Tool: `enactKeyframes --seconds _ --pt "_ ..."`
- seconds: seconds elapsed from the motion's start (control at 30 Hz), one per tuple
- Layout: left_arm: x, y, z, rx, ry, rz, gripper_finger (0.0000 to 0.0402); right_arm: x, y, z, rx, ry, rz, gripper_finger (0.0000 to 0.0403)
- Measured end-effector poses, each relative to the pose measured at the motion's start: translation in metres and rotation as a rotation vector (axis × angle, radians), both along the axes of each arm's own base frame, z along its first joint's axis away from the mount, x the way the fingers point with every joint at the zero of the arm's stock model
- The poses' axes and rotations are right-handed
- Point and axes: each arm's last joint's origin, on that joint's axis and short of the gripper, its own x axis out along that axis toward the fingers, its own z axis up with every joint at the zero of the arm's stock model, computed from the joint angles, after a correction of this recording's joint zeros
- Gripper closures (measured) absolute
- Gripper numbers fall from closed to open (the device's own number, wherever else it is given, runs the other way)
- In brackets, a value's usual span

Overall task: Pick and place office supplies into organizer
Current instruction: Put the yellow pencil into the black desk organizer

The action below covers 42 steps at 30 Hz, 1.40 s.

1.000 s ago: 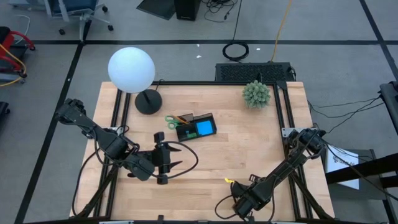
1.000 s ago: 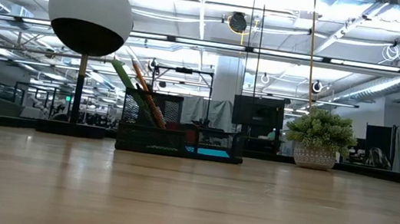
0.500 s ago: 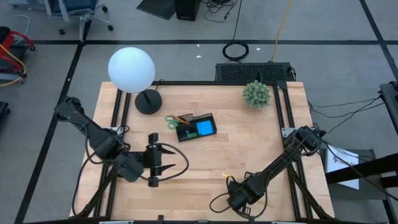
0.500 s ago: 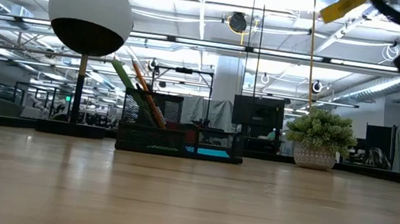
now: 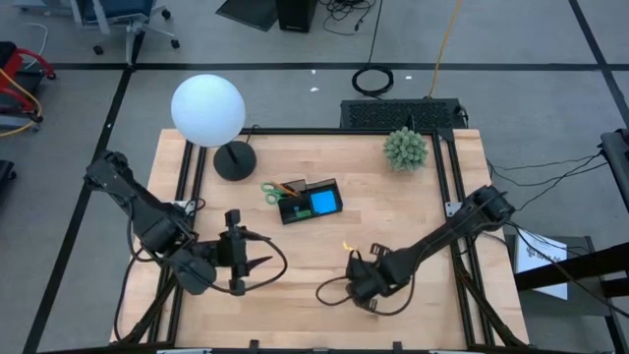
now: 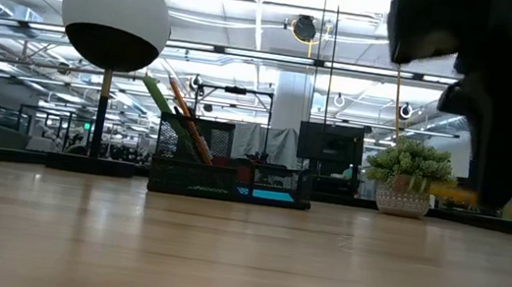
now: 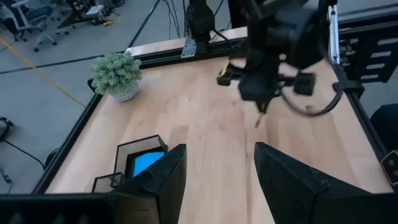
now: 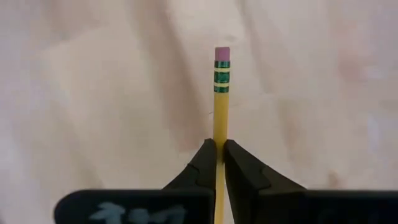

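My right gripper (image 5: 352, 260) hangs over the table's near middle, shut on a yellow pencil (image 8: 221, 93) with a pink eraser. My left gripper (image 5: 252, 262) stands open near the table's left front, pointing toward the right, with nothing between its fingers (image 7: 163, 180). The black organizer (image 5: 310, 201) sits at the table's middle and holds a blue sticky pad (image 5: 322, 204). Green-handled scissors (image 5: 270, 190) and an orange pencil (image 6: 185, 114) stick up out of its left end. My right gripper pinches the pencil's shaft (image 8: 219, 144) between its two fingertips. The fingers point steeply down and lie across the pencil. Its eraser end (image 8: 222, 53) sticks out past the fingertips, and the pencil is lifted clear of the table.
A lamp with a white globe (image 5: 207, 110) and a black round base (image 5: 234, 160) stands at the far left. A green potted plant (image 5: 405, 148) stands at the far right. Bare wood (image 5: 393, 211) lies between the organizer and the right edge.
My right gripper has risen and gone from the table's near edge toward the far edge and the left, carrying the pencil, and its wrist has turned. My left gripper has drifted a little toward the table's left edge, still open.
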Motion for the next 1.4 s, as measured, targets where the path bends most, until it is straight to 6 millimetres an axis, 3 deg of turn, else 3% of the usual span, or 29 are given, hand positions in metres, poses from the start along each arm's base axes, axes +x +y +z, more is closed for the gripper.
enactKeyframes --seconds 0.43,1.07,1.2,1.4 --pt "-0.017 0.004 0.003 0.005 -0.002 0.054 0.0206 0.017 -0.027 0.047 -0.048 -0.299 0.064 0.0397" --pt "-0.030 0.003 0.001 0.053 -0.036 0.139 0.0206 0.066 -0.063 0.073 -0.268 -0.717 0.161 0.0397" --pt "-0.031 0.006 0.000 0.063 -0.052 0.187 0.0206 0.072 -0.074 0.068 -0.301 -0.821 0.174 0.0397" --pt "-0.038 0.015 -0.007 0.062 -0.099 0.334 0.0206 0.072 -0.100 0.045 -0.302 -0.971 0.189 0.0397"
